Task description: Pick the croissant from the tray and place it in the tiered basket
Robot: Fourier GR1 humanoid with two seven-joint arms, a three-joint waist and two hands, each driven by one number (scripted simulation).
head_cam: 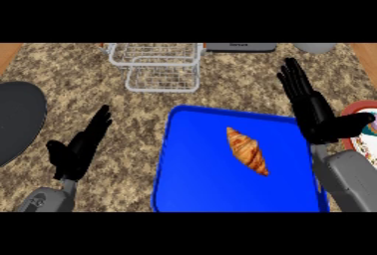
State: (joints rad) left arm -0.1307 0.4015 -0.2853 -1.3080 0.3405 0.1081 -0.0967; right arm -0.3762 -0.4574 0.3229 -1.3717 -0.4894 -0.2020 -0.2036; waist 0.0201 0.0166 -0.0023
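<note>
Hovering open and empty by the tray's right edge, the right hand eyes the croissant — light, flaky, best pinched mid-body.

Golden croissant diag. on blue tray, wire tiered basket beyond

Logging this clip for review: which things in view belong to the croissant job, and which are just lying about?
Belongs to the job:
golden-brown croissant
blue rectangular tray
white wire tiered basket
right hand, open beside the tray

Lying about:
dark grey round plate
red-rimmed plate
grey flat object at the far edge
left hand, open, resting
</note>
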